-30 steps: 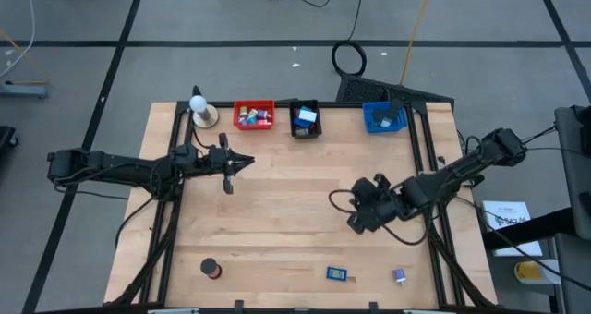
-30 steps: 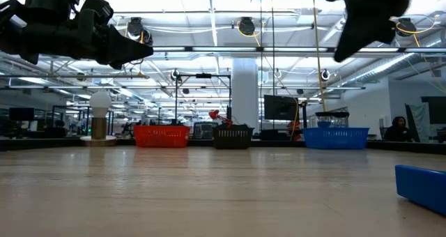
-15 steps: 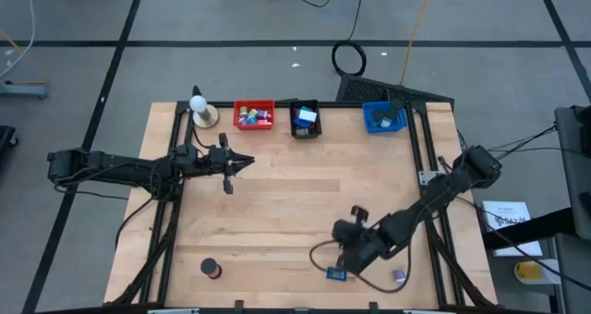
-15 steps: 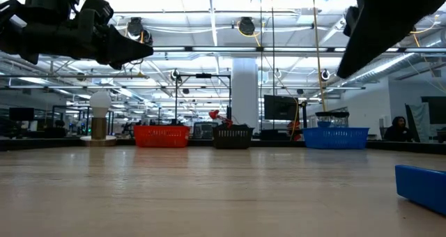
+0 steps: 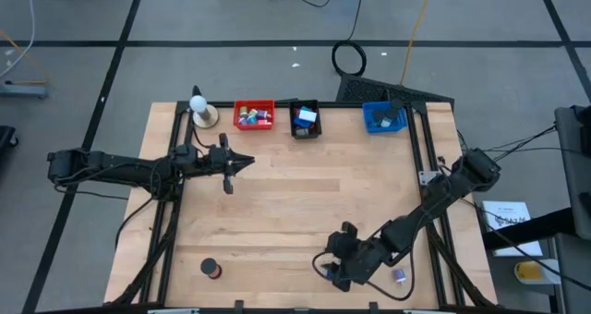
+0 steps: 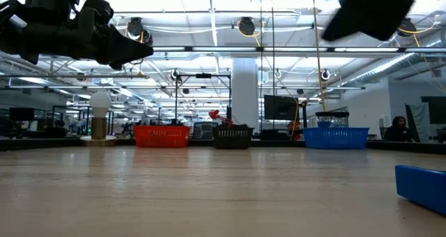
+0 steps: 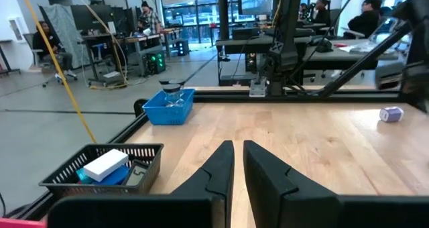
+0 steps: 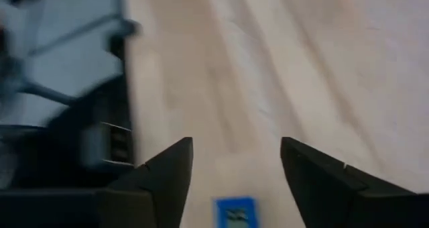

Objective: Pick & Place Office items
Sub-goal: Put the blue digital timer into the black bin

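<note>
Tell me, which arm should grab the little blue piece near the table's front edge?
The right one. Its pincer hangs open right above the blue piece, which shows between its fingers. The left pincer is shut and waits far off by the table's back left.

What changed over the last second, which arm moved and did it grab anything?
The right end effector swung from mid-table toward the near edge, opened, and now hovers over the blue item, grasping nothing. The left end effector, black roll, purple piece and bins stayed put.
</note>
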`<state>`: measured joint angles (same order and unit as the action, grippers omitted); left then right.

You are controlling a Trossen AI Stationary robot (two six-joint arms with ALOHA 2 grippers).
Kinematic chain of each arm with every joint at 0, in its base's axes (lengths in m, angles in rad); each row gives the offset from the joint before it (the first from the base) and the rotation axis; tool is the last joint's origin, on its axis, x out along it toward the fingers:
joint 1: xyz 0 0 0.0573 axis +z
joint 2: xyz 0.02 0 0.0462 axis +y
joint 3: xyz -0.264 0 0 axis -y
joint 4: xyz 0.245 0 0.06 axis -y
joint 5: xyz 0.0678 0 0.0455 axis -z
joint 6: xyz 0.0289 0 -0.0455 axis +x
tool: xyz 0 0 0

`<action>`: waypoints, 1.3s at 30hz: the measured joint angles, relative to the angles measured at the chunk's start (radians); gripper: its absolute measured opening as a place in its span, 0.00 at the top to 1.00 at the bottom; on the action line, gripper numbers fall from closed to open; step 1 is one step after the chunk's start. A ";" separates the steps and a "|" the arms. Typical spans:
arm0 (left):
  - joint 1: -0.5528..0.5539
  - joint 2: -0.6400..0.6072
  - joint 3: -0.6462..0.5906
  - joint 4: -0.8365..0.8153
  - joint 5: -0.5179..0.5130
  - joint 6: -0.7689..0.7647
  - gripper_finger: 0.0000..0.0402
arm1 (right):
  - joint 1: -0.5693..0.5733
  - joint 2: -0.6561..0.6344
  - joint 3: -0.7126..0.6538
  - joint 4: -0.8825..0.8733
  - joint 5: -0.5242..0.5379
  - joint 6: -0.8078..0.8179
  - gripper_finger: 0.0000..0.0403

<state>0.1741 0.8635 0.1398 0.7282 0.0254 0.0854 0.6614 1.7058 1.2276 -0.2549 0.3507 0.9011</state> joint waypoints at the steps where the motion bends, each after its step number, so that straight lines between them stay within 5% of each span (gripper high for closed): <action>1: 0.000 0.000 0.000 0.000 0.000 -0.014 0.90 | 0.005 0.000 0.000 -0.038 0.020 0.007 0.44; 9: 0.000 0.000 0.000 -0.008 0.000 -0.037 0.90 | 0.049 0.000 -0.002 -0.241 0.071 0.098 0.42; 22: 0.000 0.000 0.000 -0.017 0.000 -0.038 0.90 | 0.108 0.155 0.013 -0.148 -0.037 0.055 0.20; 33: 0.000 0.000 0.000 -0.025 0.000 -0.038 0.90 | 0.121 0.242 0.025 -0.140 -0.061 -0.005 0.25; 39: 0.000 0.000 0.000 -0.030 0.000 -0.038 0.90 | 0.118 0.250 0.027 -0.159 -0.057 -0.001 0.42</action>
<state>0.1741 0.8639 0.1402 0.6979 0.0250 0.0475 0.7796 1.9560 1.2545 -0.4136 0.2935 0.8999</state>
